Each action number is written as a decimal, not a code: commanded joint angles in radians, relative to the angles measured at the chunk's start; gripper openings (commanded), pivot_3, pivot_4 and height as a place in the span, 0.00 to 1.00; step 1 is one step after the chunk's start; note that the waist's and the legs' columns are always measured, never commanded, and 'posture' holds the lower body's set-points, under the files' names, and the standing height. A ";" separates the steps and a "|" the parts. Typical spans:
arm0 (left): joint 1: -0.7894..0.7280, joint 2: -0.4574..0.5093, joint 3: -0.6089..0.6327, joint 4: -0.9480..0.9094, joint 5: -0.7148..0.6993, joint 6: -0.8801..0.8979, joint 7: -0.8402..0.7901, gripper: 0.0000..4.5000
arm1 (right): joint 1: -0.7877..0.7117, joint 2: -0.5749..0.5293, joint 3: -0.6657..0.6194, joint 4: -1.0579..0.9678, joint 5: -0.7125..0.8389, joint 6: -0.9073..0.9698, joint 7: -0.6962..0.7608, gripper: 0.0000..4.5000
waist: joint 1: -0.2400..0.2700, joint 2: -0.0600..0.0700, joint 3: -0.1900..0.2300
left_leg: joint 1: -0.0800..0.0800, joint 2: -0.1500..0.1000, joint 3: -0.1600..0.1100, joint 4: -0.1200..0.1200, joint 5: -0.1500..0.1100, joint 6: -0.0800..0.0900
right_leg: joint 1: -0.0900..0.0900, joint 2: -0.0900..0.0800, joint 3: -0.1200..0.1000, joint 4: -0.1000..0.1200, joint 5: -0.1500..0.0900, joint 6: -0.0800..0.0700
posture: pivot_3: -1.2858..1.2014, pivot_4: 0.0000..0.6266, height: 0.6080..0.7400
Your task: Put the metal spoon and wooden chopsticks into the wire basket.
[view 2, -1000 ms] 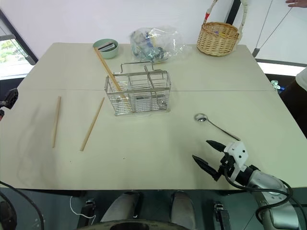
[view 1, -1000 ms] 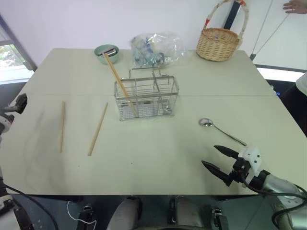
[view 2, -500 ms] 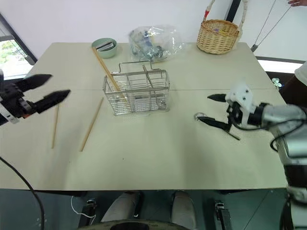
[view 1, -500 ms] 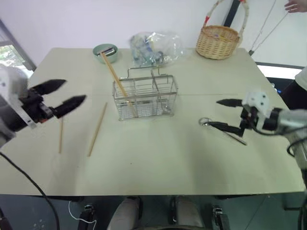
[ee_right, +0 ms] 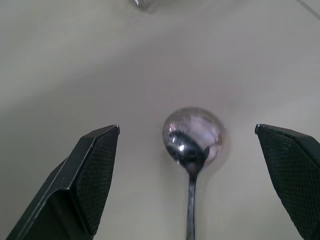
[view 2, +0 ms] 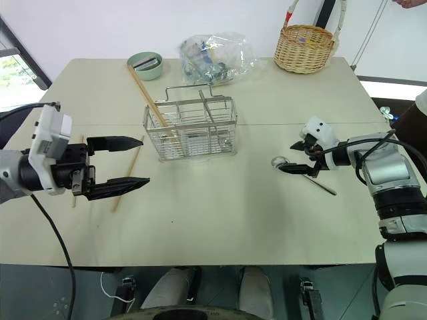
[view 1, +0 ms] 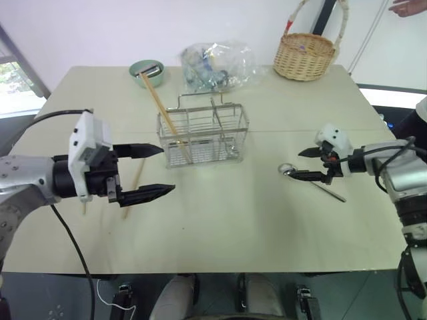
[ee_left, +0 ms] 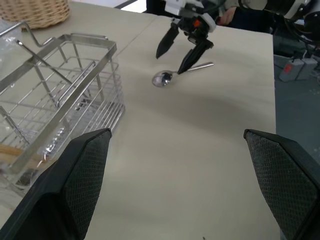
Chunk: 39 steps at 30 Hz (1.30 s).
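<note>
Spoon (ee_right: 192, 137) pick, right-edge side of table (view 1: 220, 233): right claw (view 1: 305, 164) wide open, empty, straddling the bowl.
Closing on the round bowl, you may squirt it away; left claw (view 1: 157, 171) likewise agape, holding nothing.

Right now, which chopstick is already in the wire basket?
The chopstick leaning in the wire basket; the other two lie flat on the table.

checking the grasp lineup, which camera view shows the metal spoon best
The right wrist view: the metal spoon lies centred between the open right gripper's fingers, bowl and handle plain. The eye views show it small on the table beside that gripper; the left wrist view shows it far off.
</note>
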 commanded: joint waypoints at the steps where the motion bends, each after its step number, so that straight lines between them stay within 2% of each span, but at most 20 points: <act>1: -0.027 0.013 0.011 -0.010 -0.008 -0.006 0.007 1.00 | 0.028 0.008 -0.017 -0.001 -0.018 -0.009 -0.018 0.99 | 0.000 0.000 0.000 | 0.000 0.000 0.000 0.000 0.000 0.000 | 0.000 0.000 0.000 0.000 0.000 0.000 | 0.52 0.24 0.64; 5: -0.051 0.012 -0.001 -0.005 -0.006 -0.002 0.021 1.00 | 0.059 0.025 -0.017 0.031 -0.048 -0.020 -0.051 0.99 | 0.001 0.000 0.000 | 0.000 0.000 0.000 0.000 0.000 0.000 | 0.000 0.000 0.001 0.001 0.000 0.000 | 0.52 0.24 0.64; 6: -0.057 0.011 -0.004 -0.005 -0.007 -0.001 0.024 1.00 | 0.064 0.028 -0.016 0.040 -0.057 -0.026 -0.059 0.94 | 0.000 0.000 0.000 | 0.001 0.000 0.000 0.001 0.000 0.000 | 0.000 0.000 0.001 0.001 0.000 0.001 | 0.52 0.24 0.64; 8: -0.072 0.012 -0.008 -0.004 -0.013 0.005 0.031 1.00 | 0.068 0.038 -0.021 0.065 -0.064 -0.032 -0.074 0.79 | 0.000 0.000 0.000 | 0.001 0.000 0.001 0.001 0.000 0.000 | 0.000 0.000 0.001 0.002 0.001 0.001 | 0.52 0.24 0.64; 14: -0.110 0.010 -0.012 0.004 -0.029 0.019 0.045 1.00 | 0.063 0.063 -0.053 0.110 -0.056 -0.025 -0.091 0.09 | 0.000 -0.001 -0.001 | 0.002 0.000 0.001 0.001 0.000 0.000 | 0.001 0.001 0.002 0.002 0.001 0.001 | 0.52 0.24 0.64; 15: -0.115 0.010 -0.013 0.006 -0.029 0.019 0.046 1.00 | 0.063 0.066 -0.058 0.112 -0.054 -0.022 -0.092 0.01 | 0.000 -0.001 -0.001 | 0.002 0.000 0.001 0.001 0.000 0.000 | 0.001 0.001 0.002 0.002 0.001 0.001 | 0.52 0.24 0.64; 23: -0.131 0.005 -0.012 0.033 -0.013 0.009 0.050 1.00 | 0.071 0.082 -0.088 0.098 -0.055 -0.072 -0.118 0.01 | -0.001 -0.002 -0.001 | 0.002 0.000 0.001 0.001 0.000 0.000 | 0.001 0.001 0.002 0.002 0.001 0.001 | 0.52 0.24 0.64; 26: -0.125 -0.006 0.005 0.044 0.003 -0.006 0.072 1.00 | 0.041 0.103 -0.168 0.010 0.007 -0.058 -0.158 0.01 | -0.005 -0.001 -0.001 | 0.002 0.000 0.001 0.002 0.000 0.000 | 0.001 0.001 0.002 0.002 0.001 0.001 | 0.52 0.24 0.64; 30: -0.117 -0.031 0.043 0.053 0.002 -0.011 0.121 1.00 | -0.055 0.147 -0.298 -0.161 0.133 0.062 -0.252 0.01 | -0.011 0.002 0.001 | 0.002 0.001 0.004 0.001 0.000 0.000 | -0.002 0.002 0.004 0.004 0.002 0.001 | 0.52 0.24 0.64; 34: -0.106 -0.048 0.066 0.054 0.004 -0.016 0.149 1.00 | -0.195 0.259 -0.359 -0.304 0.252 0.152 -0.371 0.01 | -0.014 0.000 0.000 | 0.001 0.004 0.004 0.001 0.000 0.000 | -0.002 0.004 0.005 0.003 0.002 0.001 | 0.52 0.24 0.64; 39: -0.116 -0.058 0.054 0.069 0.024 -0.038 0.162 1.00 | -0.328 0.486 -0.301 -0.321 0.262 0.127 -0.512 0.01 | -0.022 -0.003 -0.002 | 0.001 0.010 0.003 0.000 0.000 -0.002 | -0.003 0.012 0.006 0.002 0.005 -0.004 | 0.52 0.24 0.64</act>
